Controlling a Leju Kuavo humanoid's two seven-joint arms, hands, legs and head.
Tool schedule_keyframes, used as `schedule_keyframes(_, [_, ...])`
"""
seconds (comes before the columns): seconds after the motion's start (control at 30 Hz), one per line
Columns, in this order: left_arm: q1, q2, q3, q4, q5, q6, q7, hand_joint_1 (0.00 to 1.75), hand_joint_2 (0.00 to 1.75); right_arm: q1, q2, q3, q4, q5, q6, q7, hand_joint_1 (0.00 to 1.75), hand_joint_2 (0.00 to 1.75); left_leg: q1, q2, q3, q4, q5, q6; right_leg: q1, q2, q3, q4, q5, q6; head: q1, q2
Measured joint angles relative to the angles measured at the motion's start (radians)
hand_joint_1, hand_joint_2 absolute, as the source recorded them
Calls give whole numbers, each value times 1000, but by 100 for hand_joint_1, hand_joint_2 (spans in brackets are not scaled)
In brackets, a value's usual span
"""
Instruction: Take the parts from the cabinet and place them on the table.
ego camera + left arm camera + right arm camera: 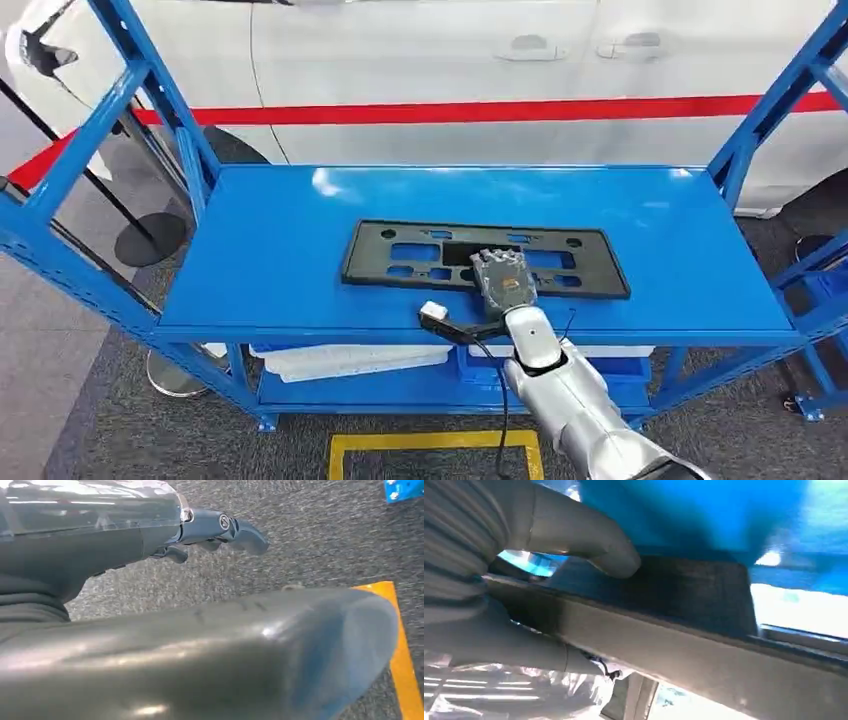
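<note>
Blue shelf (pixel 300 250) carries a flat black part (pixel 400 255), lying lengthwise near the front edge. Right hand (pixel 503 280) rests on the part's near edge, right of centre, thumb (pixel 589 540) pressed on top; the hand is closed on the edge, holding it. Left hand (pixel 220 530) hangs over carpet, fingers loosely curled, holding nothing.

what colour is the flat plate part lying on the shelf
Black, lying on the blue shelf top; the plate part shows best in the head view.
</note>
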Motion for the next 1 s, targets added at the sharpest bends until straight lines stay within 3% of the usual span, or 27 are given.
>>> schedule_keyframes(0.07, [1, -1, 0, 0, 3, 3, -2, 0, 0, 20, 4, -19, -28, -17, -1, -29, 175, 175, 2, 0, 2, -3, 2, 11, 1, 0, 3, -3, 1, 8, 0, 0])
schedule_keyframes(0.13, [0, -4, 0, 0, 8, 6, -6, 0, 0, 53, 5, -38, -76, -57, -5, -85, 175, 175, 8, 3, 8, -13, 8, 25, -3, 0, -11, 36, -33, 19, 0, 0])
schedule_keyframes(0.23, [-1, -4, 0, 0, 20, 13, -7, 0, 0, 133, 6, -64, -216, -230, 5, -211, 175, 175, 8, 4, 7, -13, 6, 32, -7, -1, -115, 254, -137, 27, 0, 0])
schedule_keyframes(0.27, [0, -4, 0, 0, 24, 16, -7, 0, 0, 167, 6, -67, -294, -341, 27, -268, 175, 175, 8, 4, 7, -12, 5, 33, -9, -1, -142, 304, -146, 29, 0, 0])
schedule_keyframes(0.3, [1, -5, 0, 0, 30, 18, -7, 0, 0, 200, 6, -68, -367, -459, 52, -321, 175, 175, 9, 3, 9, -12, 4, 32, -13, -1, -145, 304, -131, 31, 0, 0])
schedule_keyframes(0.33, [1, -6, 0, 0, 37, 23, -6, 0, 0, 230, 5, -68, -444, -578, 81, -368, 175, 175, 9, 3, 11, -12, 2, 30, -14, -1, -125, 257, -95, 30, 0, 0])
schedule_keyframes(0.4, [1, -6, 1, 0, 41, 32, 0, 0, 0, 280, 3, -67, -624, -828, 127, -448, 175, 175, 11, 3, 20, -11, -3, 23, -15, -4, -39, 85, -10, 24, 0, 0])
schedule_keyframes(0.43, [1, -8, 2, 0, 42, 35, 3, 0, 0, 306, 0, -68, -708, -938, 144, -474, 175, 175, 10, 2, 22, -11, -6, 19, -15, -6, -4, 18, 5, 20, 0, 0])
schedule_keyframes(0.47, [0, -9, 2, 0, 46, 37, 4, 0, 0, 333, -6, -69, -784, -1031, 157, -501, 175, 175, 2, -1, 21, -4, -11, 11, -8, -5, 1, 0, -2, 18, 0, 0])
schedule_keyframes(0.57, [3, -14, 3, 0, 62, 41, 7, 0, 0, 442, -37, -75, -990, -1270, 204, -585, 175, 175, 4, -1, 22, -15, -8, -5, -3, -5, -3, 1, -1, 5, 0, 0])
schedule_keyframes(0.6, [5, -15, 4, 0, 67, 41, 6, 0, 0, 475, -53, -80, -1063, -1340, 223, -615, 175, 175, 4, -2, 23, -14, -11, -11, -12, -6, -1, -9, 6, -4, 0, 0])
schedule_keyframes(0.63, [7, -15, 5, 0, 74, 40, 5, 0, 0, 499, -64, -85, -1114, -1396, 247, -639, 175, 175, 8, 1, 15, 7, -32, -13, -14, -7, 1, -13, 9, -9, 0, 0])
schedule_keyframes(0.67, [7, -15, 6, 0, 76, 39, 4, 0, 0, 521, -74, -91, -1166, -1452, 270, -664, 175, 175, 8, 2, -6, 59, -69, -15, -14, -6, 1, -13, 8, -16, 0, 0])
schedule_keyframes(0.73, [7, -16, 7, 0, 76, 37, 1, 0, 0, 582, -103, -111, -1249, -1532, 316, -718, 175, 175, 9, 2, -73, 215, -148, -20, -11, -7, 2, -13, 5, -20, 0, 0])
schedule_keyframes(0.77, [8, -17, 7, 0, 79, 40, -1, 0, 0, 628, -118, -122, -1290, -1573, 341, -753, 175, 175, 9, 2, -102, 281, -170, -22, -9, -9, 2, -12, 4, -21, 0, 0])
schedule_keyframes(0.8, [9, -18, 9, 0, 88, 48, -4, 0, 0, 671, -133, -136, -1330, -1616, 368, -791, 175, 175, 9, 3, -110, 299, -165, -21, -7, -9, 4, -12, 2, -22, 0, 0])
schedule_keyframes(0.83, [9, -18, 13, 0, 94, 52, -6, 0, 0, 702, -142, -150, -1359, -1641, 384, -807, 175, 175, 9, 3, -94, 268, -138, -20, -6, -8, 5, -11, 1, -22, 0, 0])
schedule_keyframes(0.9, [11, -19, 24, 1, 114, 56, -13, 0, 0, 758, -154, -178, -1407, -1680, 408, -814, 175, 175, 8, 2, -13, 108, -51, -8, -4, -1, 12, -10, -3, -18, 0, 0])
schedule_keyframes(0.93, [10, -19, 32, 1, 121, 65, -13, 0, 0, 791, -155, -200, -1426, -1699, 420, -815, 175, 175, 5, 2, 29, 20, -21, 3, -4, 0, 16, -10, -6, -15, 0, 0])
schedule_keyframes(0.97, [10, -19, 36, 3, 126, 71, -11, 0, 0, 814, -155, -222, -1439, -1717, 435, -816, 175, 175, -2, 2, 40, -5, -34, 9, 4, 0, 15, -5, -9, -10, 0, 0])
schedule_keyframes(1.0, [9, -21, 40, 3, 133, 76, -13, 0, 0, 837, -155, -248, -1447, -1730, 450, -816, 175, 175, -2, 2, 41, -6, -34, 9, 0, 1, 11, -5, -8, -4, 0, 0])
